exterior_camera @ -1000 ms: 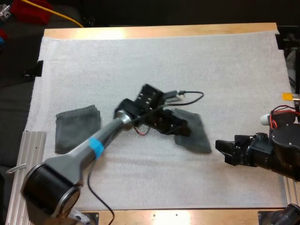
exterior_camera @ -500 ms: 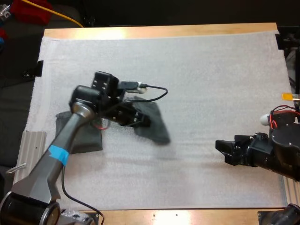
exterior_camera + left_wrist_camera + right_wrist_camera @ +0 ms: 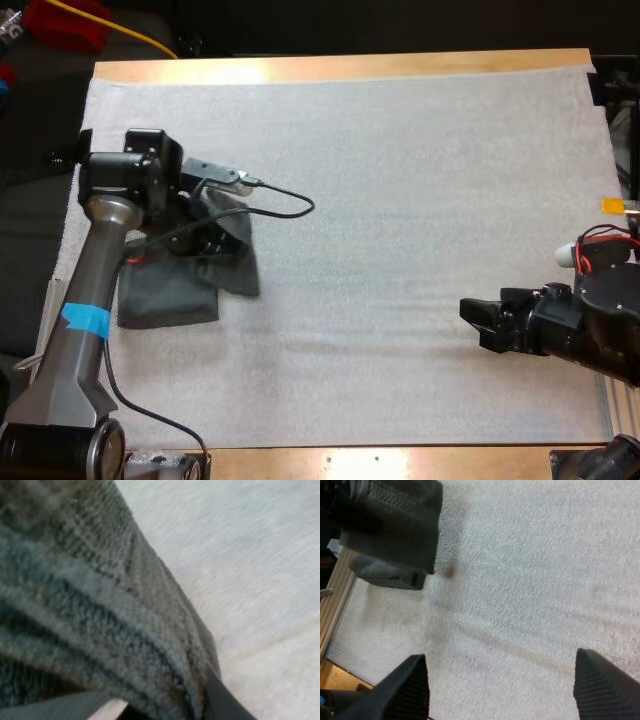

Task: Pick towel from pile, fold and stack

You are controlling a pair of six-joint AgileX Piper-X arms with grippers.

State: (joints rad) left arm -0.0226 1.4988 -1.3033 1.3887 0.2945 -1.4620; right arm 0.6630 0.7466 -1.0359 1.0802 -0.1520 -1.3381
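A folded dark grey-green towel [image 3: 238, 264] hangs from my left gripper [image 3: 208, 240], which is shut on it at the mat's left side. It overlaps the right edge of a folded towel stack [image 3: 165, 296] lying flat on the white mat [image 3: 400, 180]. Up close, the towel's ribbed folds [image 3: 100, 605] are pressed between my black fingers [image 3: 225, 705]. My right gripper [image 3: 468, 318] is held high at the right of the mat, open, its fingers [image 3: 405, 690] wide apart over bare mat. From there the carried towel [image 3: 390, 520] hangs above the stack [image 3: 385, 574].
An aluminium rail [image 3: 60, 300] runs along the mat's left edge beside the stack. The wooden table edge [image 3: 340, 68] borders the far side. Red and yellow items [image 3: 70, 22] lie beyond the far left corner.
My left arm swung left across the mat, carrying the folded towel from the middle to over the stack. The right arm stayed still.
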